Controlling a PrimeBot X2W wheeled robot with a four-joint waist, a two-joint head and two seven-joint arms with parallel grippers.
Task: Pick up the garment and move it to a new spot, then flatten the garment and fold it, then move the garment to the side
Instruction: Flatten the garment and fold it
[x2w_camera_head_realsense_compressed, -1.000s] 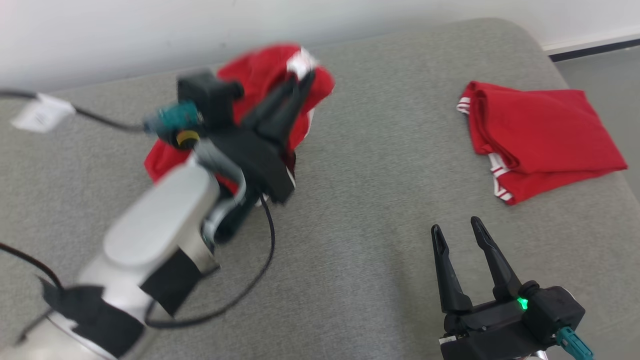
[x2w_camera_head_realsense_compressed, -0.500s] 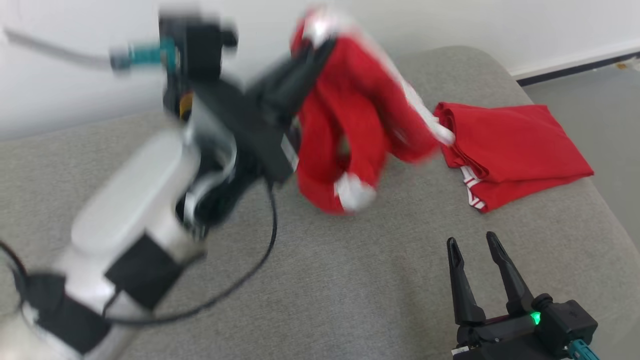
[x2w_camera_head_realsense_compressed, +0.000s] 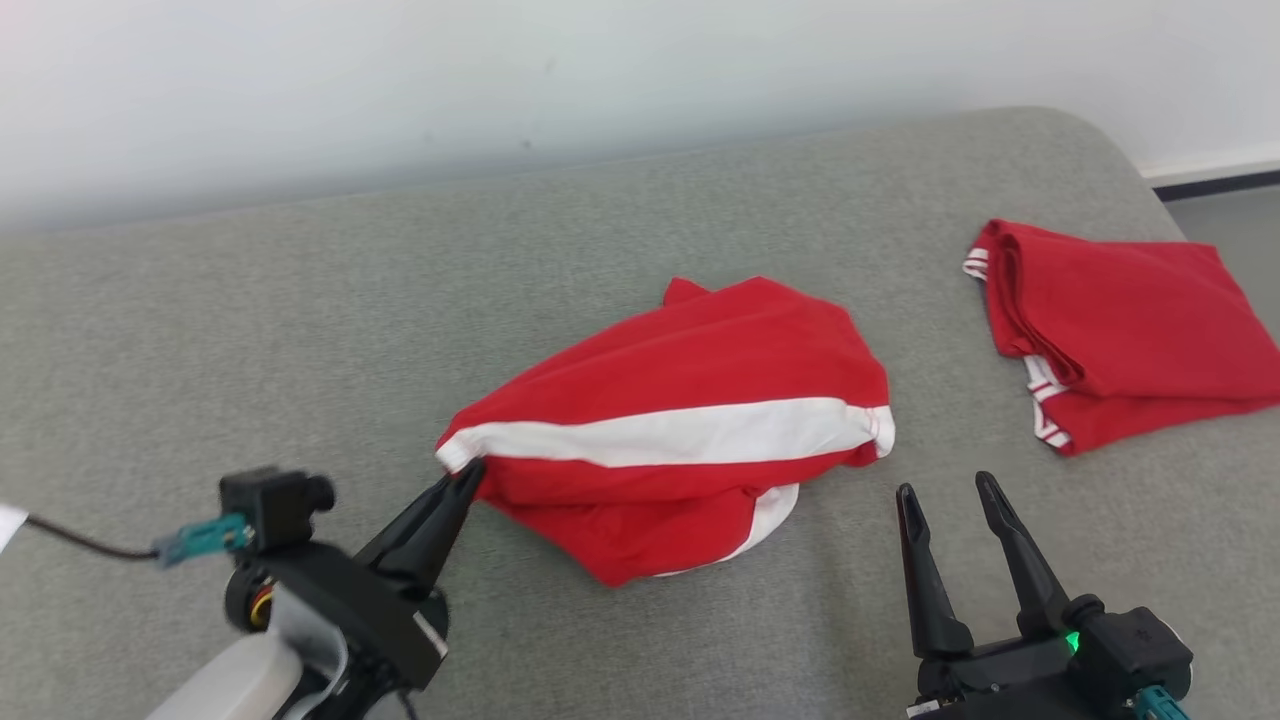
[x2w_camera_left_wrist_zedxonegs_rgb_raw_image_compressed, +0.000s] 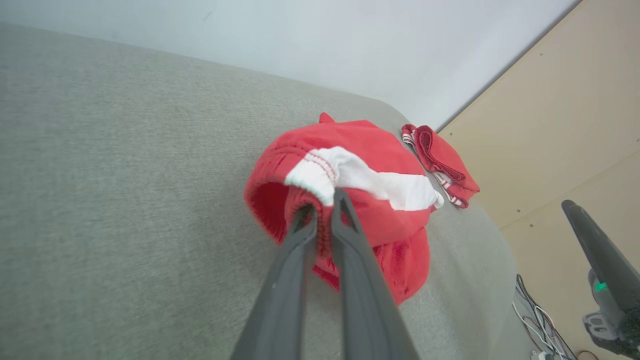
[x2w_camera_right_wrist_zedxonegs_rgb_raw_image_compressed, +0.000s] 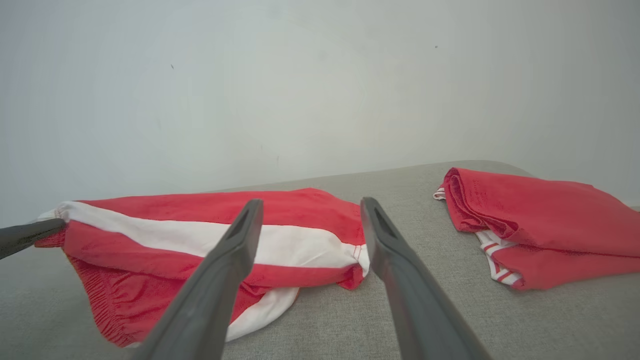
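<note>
Pinching one end of the cloth, the left gripper (x2w_camera_head_realsense_compressed: 468, 470) sits low on the left in the head view. Its two long dark fingers are squeezed close together on the red garment with a wide white stripe (x2w_camera_head_realsense_compressed: 700, 380). In the left wrist view, the left gripper (x2w_camera_left_wrist_zedxonegs_rgb_raw_image_compressed: 322, 200) bites the edge right where the white stripe starts, and the garment (x2w_camera_left_wrist_zedxonegs_rgb_raw_image_compressed: 365, 150) makes a round open loop beside the fingers. A thin black cable (x2w_camera_head_realsense_compressed: 80, 540) runs off to the left from that gripper's body. The garment lies bunched in a soft heap in the middle of the flat grey fabric cushion (x2w_camera_head_realsense_compressed: 300, 320), and its stripe runs from left to right. In the right wrist view the held end of the garment (x2w_camera_right_wrist_zedxonegs_rgb_raw_image_compressed: 200, 210) looks lifted a little off the cushion. To the right of the heap, the right gripper (x2w_camera_head_realsense_compressed: 945, 490) points up the head view with its fingers spread wide and nothing between them. It is near the garment's right end but not touching it. A small green light (x2w_camera_head_realsense_compressed: 1072, 642) glows on its body. Far right on the cushion, well apart from the heap, rests a second red cloth folded into a neat flat pile (x2w_camera_head_realsense_compressed: 1130, 320), with thin white stripes along one edge.
</note>
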